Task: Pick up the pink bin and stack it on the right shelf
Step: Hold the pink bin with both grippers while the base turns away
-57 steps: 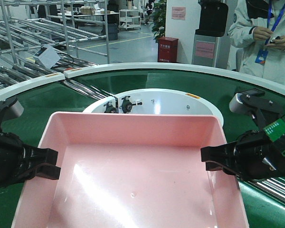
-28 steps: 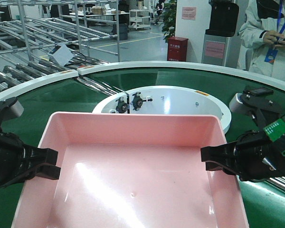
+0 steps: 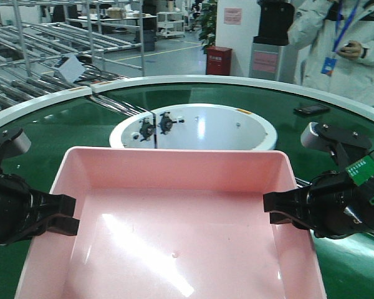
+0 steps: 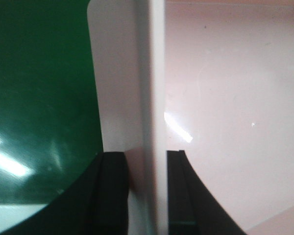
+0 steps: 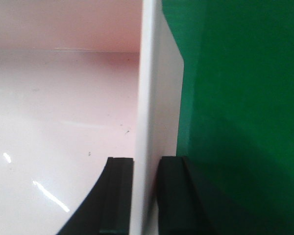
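Observation:
The pink bin (image 3: 174, 237) fills the lower middle of the front view, held level over the green conveyor belt (image 3: 62, 124). My left gripper (image 3: 65, 215) is shut on its left wall, and my right gripper (image 3: 277, 212) is shut on its right wall. In the left wrist view the left gripper (image 4: 146, 155) has one finger outside and one inside the pink bin (image 4: 225, 98). The right wrist view shows the right gripper (image 5: 146, 160) pinching the rim of the pink bin (image 5: 63, 107) the same way. The right shelf is out of view.
A white round hub (image 3: 206, 128) sits inside the belt's curve, just beyond the bin. A black phone-like object (image 3: 310, 109) lies on the belt at right. A person (image 3: 343, 50) stands behind it. Metal roller racks (image 3: 37, 43) fill the back left; a red box (image 3: 219, 62) stands behind.
The background has shifted: the white hub now shows more fully and looks farther off, and the person has moved. The bin and both grippers keep their places in the view.

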Robot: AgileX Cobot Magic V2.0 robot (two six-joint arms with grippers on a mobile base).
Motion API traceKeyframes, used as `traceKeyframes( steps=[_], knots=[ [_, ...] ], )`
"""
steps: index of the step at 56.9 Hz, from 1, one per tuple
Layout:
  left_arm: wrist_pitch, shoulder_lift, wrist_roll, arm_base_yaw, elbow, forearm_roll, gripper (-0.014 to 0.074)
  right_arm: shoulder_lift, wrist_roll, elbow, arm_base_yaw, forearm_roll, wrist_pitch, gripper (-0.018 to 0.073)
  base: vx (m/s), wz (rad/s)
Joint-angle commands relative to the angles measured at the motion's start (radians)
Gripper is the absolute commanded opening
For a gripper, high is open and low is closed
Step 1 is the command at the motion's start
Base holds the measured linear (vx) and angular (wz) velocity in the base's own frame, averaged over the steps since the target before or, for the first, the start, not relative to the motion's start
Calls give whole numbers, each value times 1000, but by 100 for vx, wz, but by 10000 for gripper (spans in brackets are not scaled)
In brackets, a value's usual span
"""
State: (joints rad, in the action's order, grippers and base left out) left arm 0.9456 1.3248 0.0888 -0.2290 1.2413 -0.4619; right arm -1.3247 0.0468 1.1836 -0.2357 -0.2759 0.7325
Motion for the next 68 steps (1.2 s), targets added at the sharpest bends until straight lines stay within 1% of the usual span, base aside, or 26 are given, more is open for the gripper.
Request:
traceKeyframes(
  steps=[1,13,25,49,68],
  knots=[
    [-25,-36,8,-4,30,-93,-5,34,-10,37,7,-31,-85,-8,-25,-25],
    [-25,-36,8,-4,30,-93,-5,34,-10,37,7,-31,-85,-8,-24,-35],
    [-25,-36,8,-4,30,-93,-5,34,-10,37,7,-31,-85,-8,-20,-57],
    [-25,-37,8,-4,30,-93,-5,34,-10,37,7,-31,-85,-8,-13,-78],
    [-25,-37,8,-4,30,-93,-5,34,-10,37,7,-31,-85,-8,0,-76]
  ],
)
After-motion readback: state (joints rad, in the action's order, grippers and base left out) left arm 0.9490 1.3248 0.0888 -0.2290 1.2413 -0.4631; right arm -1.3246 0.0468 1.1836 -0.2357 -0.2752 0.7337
